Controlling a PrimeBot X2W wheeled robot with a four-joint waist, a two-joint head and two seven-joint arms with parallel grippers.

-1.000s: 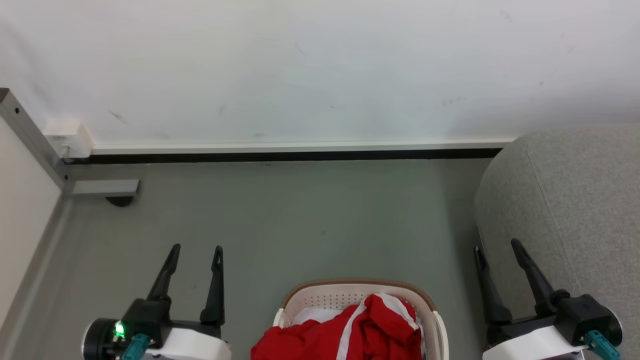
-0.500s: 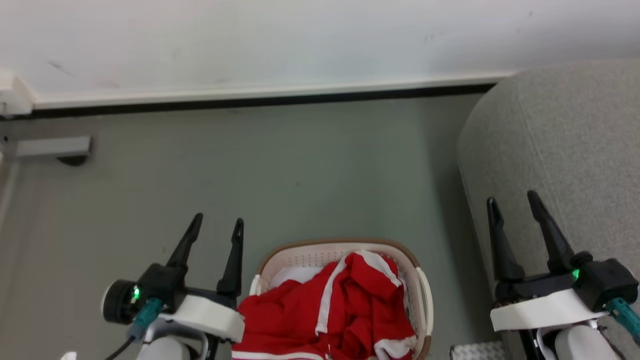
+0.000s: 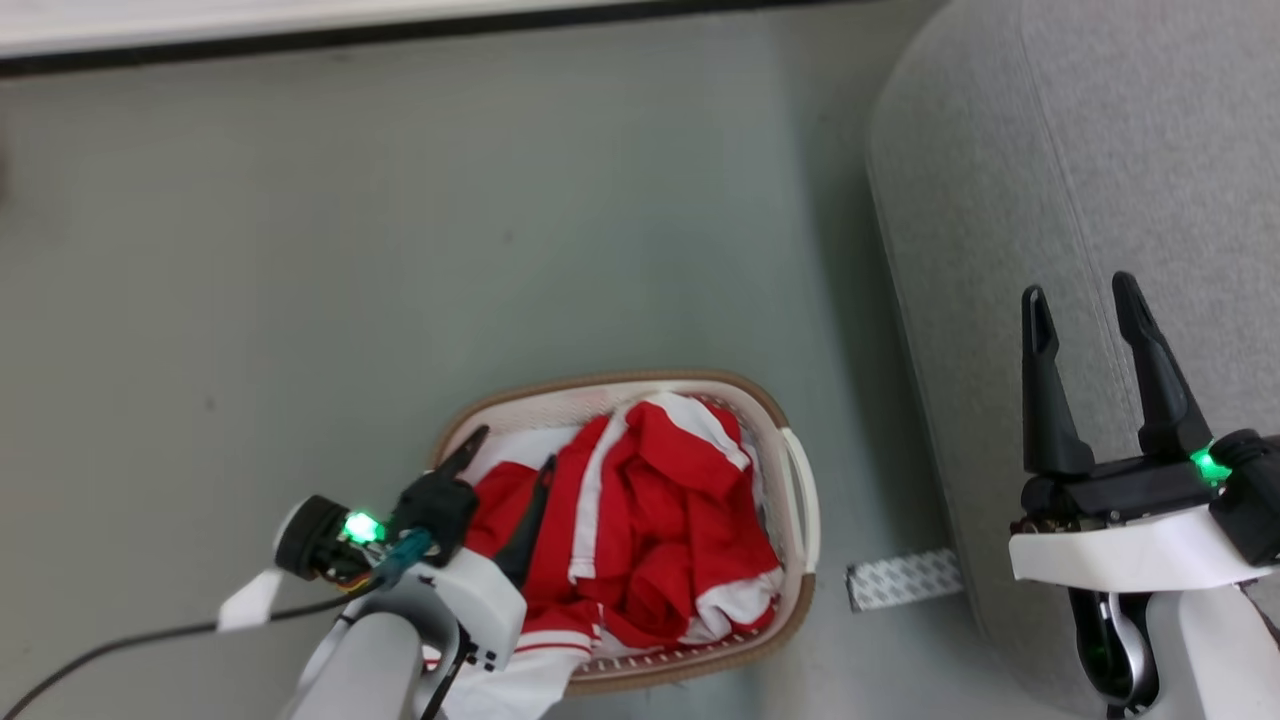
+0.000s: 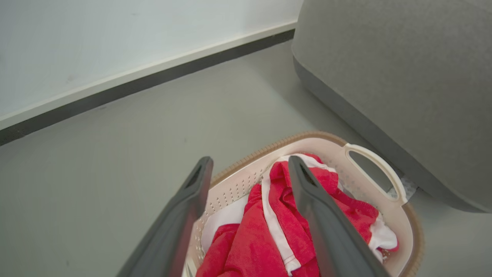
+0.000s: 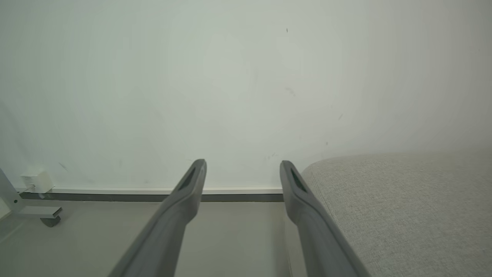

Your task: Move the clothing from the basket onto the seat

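One basket (image 3: 804, 495) stands on grey floor (image 3: 400, 200) near the seat (image 3: 1050, 150).

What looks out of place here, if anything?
Two small things. One garment hangs over the near rim of the basket instead of lying inside. A pale patterned strip lies on the floor between basket and sofa. Nothing looks damaged.

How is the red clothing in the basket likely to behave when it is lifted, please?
Probably floppy: the clothing lies in crumpled soft folds, so it should drape and trail from a pinch. It looks light for its bulk. Heaped together in the basket, one piece may drag another along.
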